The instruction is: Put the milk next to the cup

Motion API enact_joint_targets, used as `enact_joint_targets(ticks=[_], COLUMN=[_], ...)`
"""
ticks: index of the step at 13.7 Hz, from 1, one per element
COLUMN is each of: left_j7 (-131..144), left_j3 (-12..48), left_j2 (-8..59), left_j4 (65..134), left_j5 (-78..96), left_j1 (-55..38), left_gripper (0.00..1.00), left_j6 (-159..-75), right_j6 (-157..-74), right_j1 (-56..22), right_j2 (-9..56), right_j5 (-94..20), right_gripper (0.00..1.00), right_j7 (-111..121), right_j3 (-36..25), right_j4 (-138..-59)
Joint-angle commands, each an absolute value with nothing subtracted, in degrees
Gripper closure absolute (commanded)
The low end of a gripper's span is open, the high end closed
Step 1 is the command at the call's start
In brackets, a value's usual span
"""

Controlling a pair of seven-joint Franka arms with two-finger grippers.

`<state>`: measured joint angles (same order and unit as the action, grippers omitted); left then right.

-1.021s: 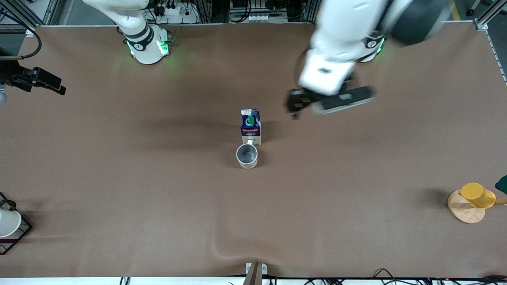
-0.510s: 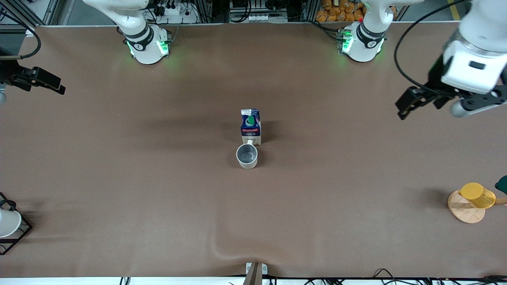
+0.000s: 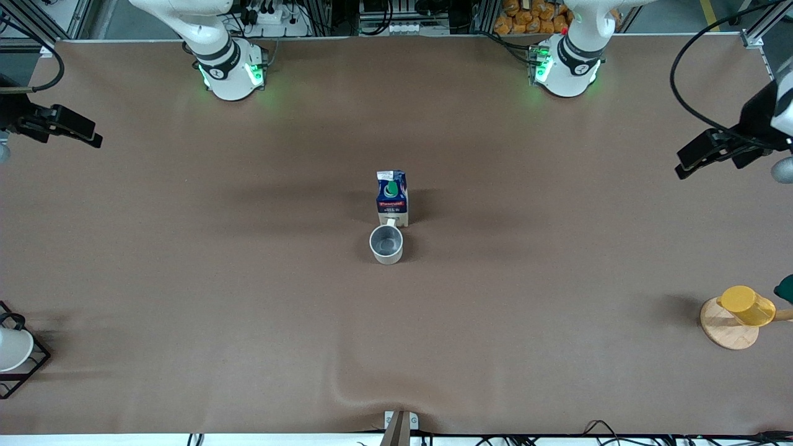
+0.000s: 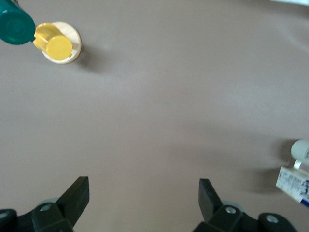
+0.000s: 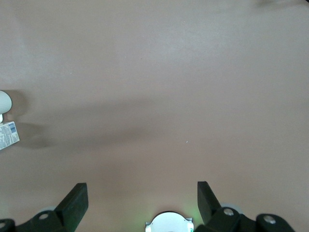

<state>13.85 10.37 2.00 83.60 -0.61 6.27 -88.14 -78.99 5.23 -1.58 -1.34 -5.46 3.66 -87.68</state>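
Note:
The milk (image 3: pixel 392 198), a dark blue carton with a green cap, stands upright at mid-table. The cup (image 3: pixel 386 243), beige with a grey inside, stands just nearer to the front camera, its handle toward the carton. My left gripper (image 3: pixel 706 166) is open and empty over the table's left-arm end. Its wrist view (image 4: pixel 143 193) shows the milk (image 4: pixel 294 183) and cup (image 4: pixel 301 150) at its edge. My right gripper (image 3: pixel 93 137) waits open and empty over the right-arm end. It also shows in the right wrist view (image 5: pixel 141 198), with the milk (image 5: pixel 8 135) far off.
A yellow cup (image 3: pixel 746 305) hangs on a wooden mug stand with a round base at the left arm's end, beside a green object (image 3: pixel 785 288). A white cup in a black wire frame (image 3: pixel 12 349) stands at the right arm's end. The tablecloth has a ridge (image 3: pixel 365 396) near the front edge.
My left arm has swung away from beside the milk out to the left arm's end of the table. The milk, cup and right arm have not moved.

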Motion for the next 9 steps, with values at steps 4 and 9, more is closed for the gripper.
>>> enact_joint_targets(ticks=[4, 9], left_j7=[10.1, 9.6], left_j3=[8.1, 8.2], left_j2=[-0.9, -1.2], left_j4=[86.7, 86.7], left_j5=[0.6, 0.3], left_j1=[4.7, 4.4], left_gripper=[0.00, 0.00], left_j6=[-87.5, -87.3], right_j6=[-78.6, -78.6], right_j1=[5.0, 5.0], right_j2=[-1.8, -1.8], right_j5=[-1.8, -1.9], right_gripper=[0.00, 0.00], right_j7=[-6.4, -6.4], right_j3=[3.7, 3.7], right_j4=[-87.4, -87.4])
